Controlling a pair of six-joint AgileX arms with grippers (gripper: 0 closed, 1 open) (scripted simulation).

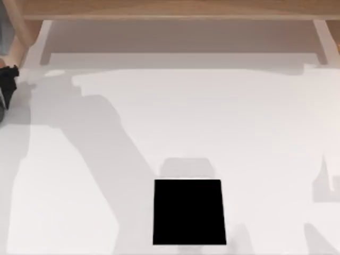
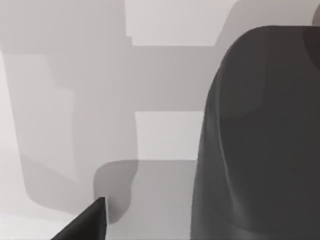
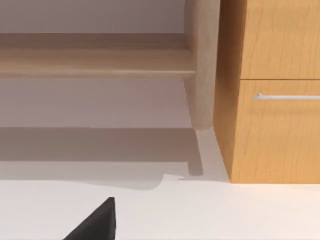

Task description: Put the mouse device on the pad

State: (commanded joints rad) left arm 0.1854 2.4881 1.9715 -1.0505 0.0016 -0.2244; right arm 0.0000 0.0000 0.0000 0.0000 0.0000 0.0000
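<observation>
A white table [image 1: 255, 133] seen from above carries a flat black pad [image 1: 188, 212], roughly square, lying near the front edge at about the middle of the table's width. Soft grey shadows of the arms fall across the white surface, the widest running from the far left corner down towards the pad. The left gripper [image 1: 7, 85] is a black shape at the far left edge of the table, well apart from the pad. In the left wrist view, the mouse [image 2: 260, 145] looms large and very close to the camera, a smooth, dark grey, rounded body above the white table. A black tip of the gripper pokes in beside it, and whether this gripper grips the mouse cannot be told. In the right wrist view, a black corner of the right gripper [image 3: 95, 225] hangs over the table, facing a pale wooden leg [image 3: 202, 65] and an orange-brown cabinet [image 3: 272, 135] with a silver drawer handle [image 3: 286, 96]. Its state cannot be told either.
</observation>
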